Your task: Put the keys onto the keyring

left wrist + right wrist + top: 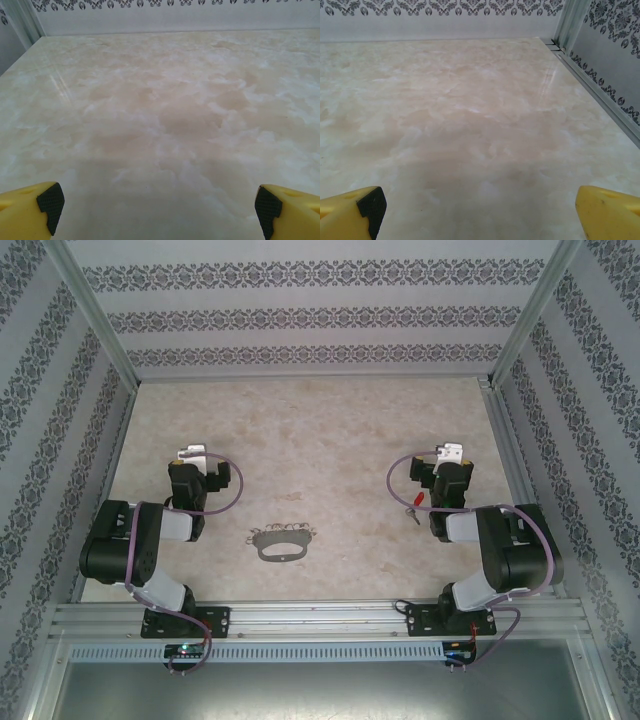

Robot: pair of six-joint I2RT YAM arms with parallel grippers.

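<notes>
My left pincer (160,212): wide open, holding nothing. It looks at bare table (165,115).
My right pincer (480,212): wide open too, with nothing in it.
The keys (413,504): on the table just beside my right arm, on its inner side, well apart from the keyring (280,543).
The keyring: flat on the table, between my two arms.
Keyring's long side: runs left to right. The little rings (286,531) sit on its far edge.
Keys' long side: the red tag (416,499) seems farther away and the silver end nearer me. It is too tiny to be sure.
Step now: I think fetching the keys comes first.
Doing it well: bring my right pincer back and down slowly and pinch the red tag. My left pincer should hold the keyring's plain edge so it cannot slide.
</notes>
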